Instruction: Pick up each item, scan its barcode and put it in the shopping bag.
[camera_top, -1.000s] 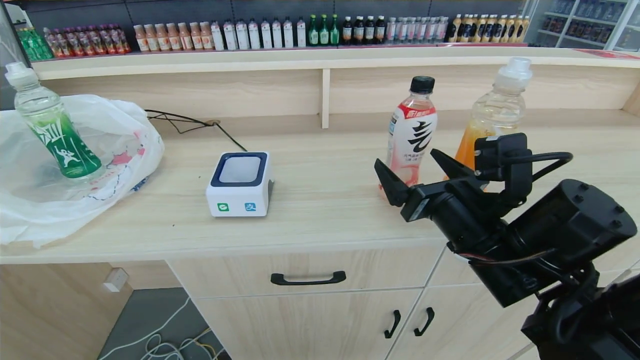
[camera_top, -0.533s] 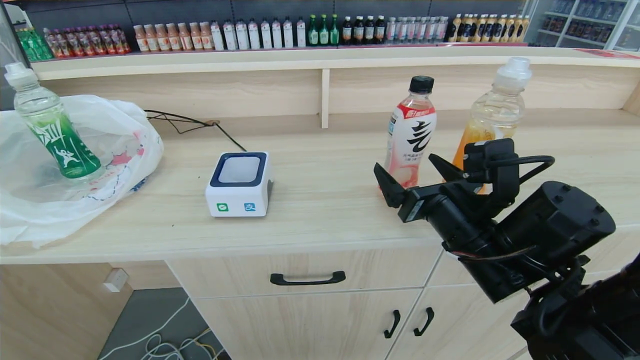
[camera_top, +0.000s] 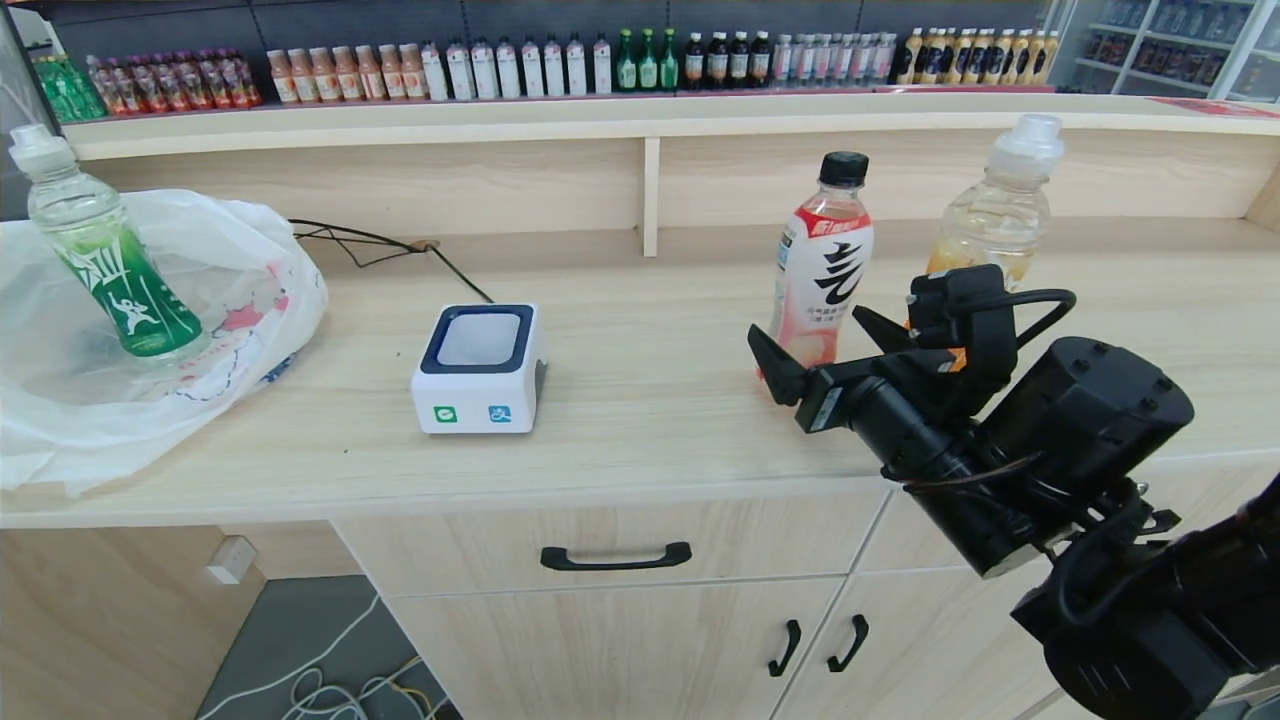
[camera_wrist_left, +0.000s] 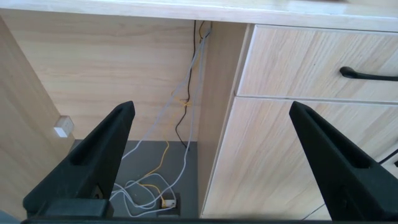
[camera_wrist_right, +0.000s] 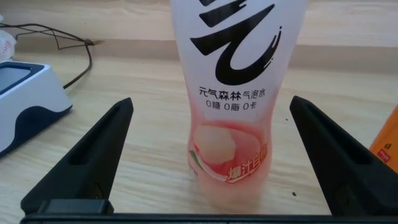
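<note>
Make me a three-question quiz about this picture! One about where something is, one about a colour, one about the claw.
1. Where is the scanner? A between the bag and the pink bottle; B inside the bag; C on the pink bottle.
2. What colour is the pink bottle's cap? A white; B black; C green.
3. How is the right claw? A shut on the pink bottle; B shut on nothing; C open.
Answers: A, bag on one side, bottle on the other; B, the cap looks black; C, its fingers stand apart around the bottle.
</note>
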